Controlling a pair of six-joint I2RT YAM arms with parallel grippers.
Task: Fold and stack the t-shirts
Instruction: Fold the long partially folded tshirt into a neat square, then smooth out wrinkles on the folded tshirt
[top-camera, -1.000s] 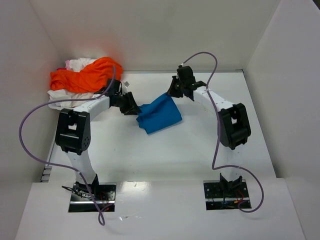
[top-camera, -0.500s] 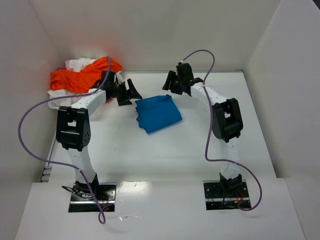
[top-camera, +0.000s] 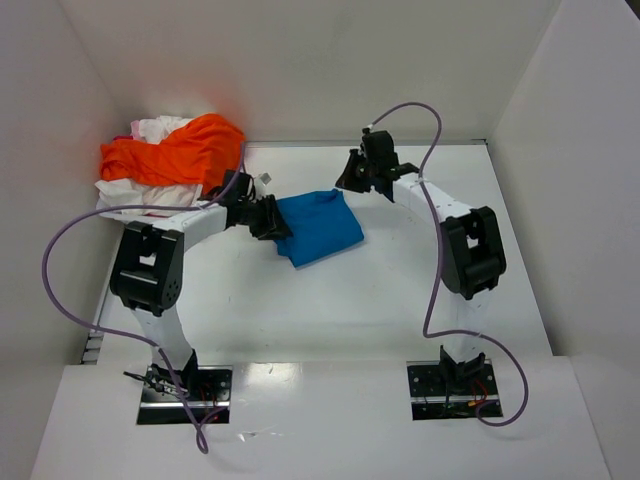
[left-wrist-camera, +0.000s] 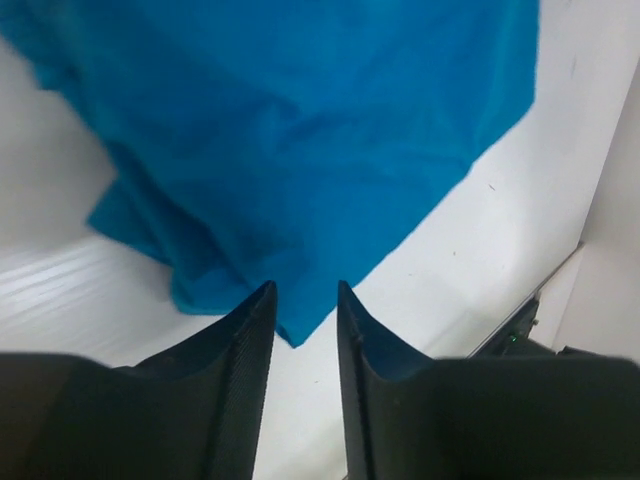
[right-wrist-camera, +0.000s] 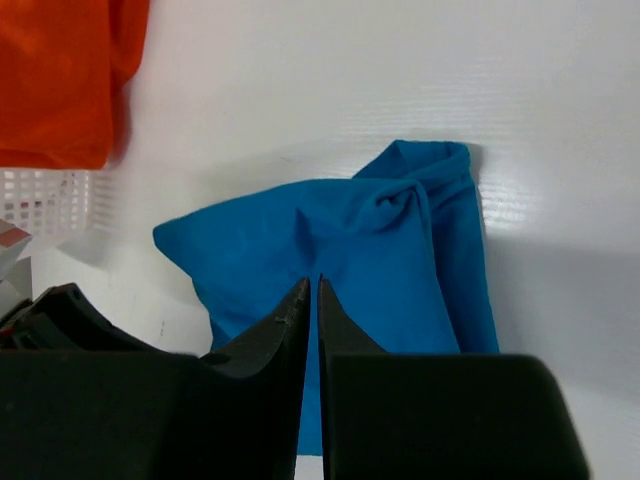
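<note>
MID-FOLD: The blue t-shirt (top-camera: 320, 230), folded small, lies at the middle of the counter (top-camera: 400, 290), nearer its far edge. The orange t-shirt (top-camera: 170, 150) and the white t-shirts (top-camera: 155, 128) wait bunched in the far left corner. We see the left gripper (left-wrist-camera: 305, 292) narrowly parted at the blue shirt's left edge, nothing pinched, and the right gripper (right-wrist-camera: 310, 285) closed on nothing above its far right corner. We judge the blue fold close to done; the next move calls for the left gripper to close at the blue shirt's left edge. We can read no brand, label or lettering anywhere.
</note>
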